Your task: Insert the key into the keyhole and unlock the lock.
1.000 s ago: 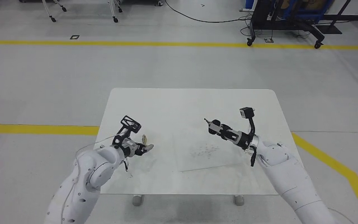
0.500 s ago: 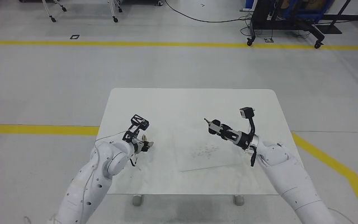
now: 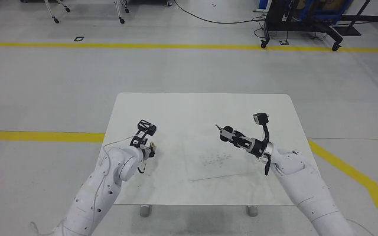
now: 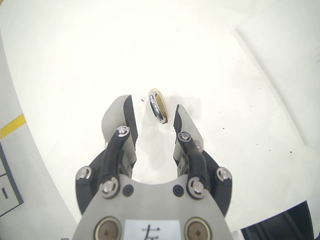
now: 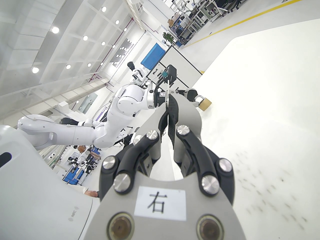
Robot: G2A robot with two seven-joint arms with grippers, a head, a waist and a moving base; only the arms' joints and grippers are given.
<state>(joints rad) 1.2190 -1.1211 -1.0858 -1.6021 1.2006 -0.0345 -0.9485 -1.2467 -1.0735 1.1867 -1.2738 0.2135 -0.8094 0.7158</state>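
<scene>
From above, the white bench (image 3: 201, 106) carries the lock (image 3: 152, 145) towards its left side, with the left gripper (image 3: 149, 151) right at it. Well apart, over the right half, the right gripper (image 3: 221, 132) hangs above the surface. The small key (image 3: 217, 126) pokes out of its tip towards the far left. Between the two arms lie a patch of dark scuff marks (image 3: 218, 158) and the faint edge of a thin sheet (image 3: 220, 176). Around the bench, the floor shows a yellow line (image 3: 59, 45), a black cable (image 3: 207, 19) and a dark wheeled frame (image 3: 301, 26) beyond the far right corner.

The left wrist view shows the left gripper (image 4: 154, 104) with its jaws spread on either side of the lock (image 4: 162, 106). The brass body stands on its narrow edge on the bench, chrome shackle towards the camera, and appears to touch neither pad. The sheet's raised edge (image 4: 265, 81) runs well off to one side, with a few dark specks nearby.

In the right wrist view, the right gripper (image 5: 170, 101) has its jaws pressed together. Whether the thin sliver at the tips is the key is hard to tell here. Beyond them the lock (image 5: 206, 104) sits on the bench, shackle end between the jaws of the left gripper (image 5: 193, 95). The right gripper's own fingers hide part of that gripper. The scuff marks (image 5: 265, 183) lie close by.
</scene>
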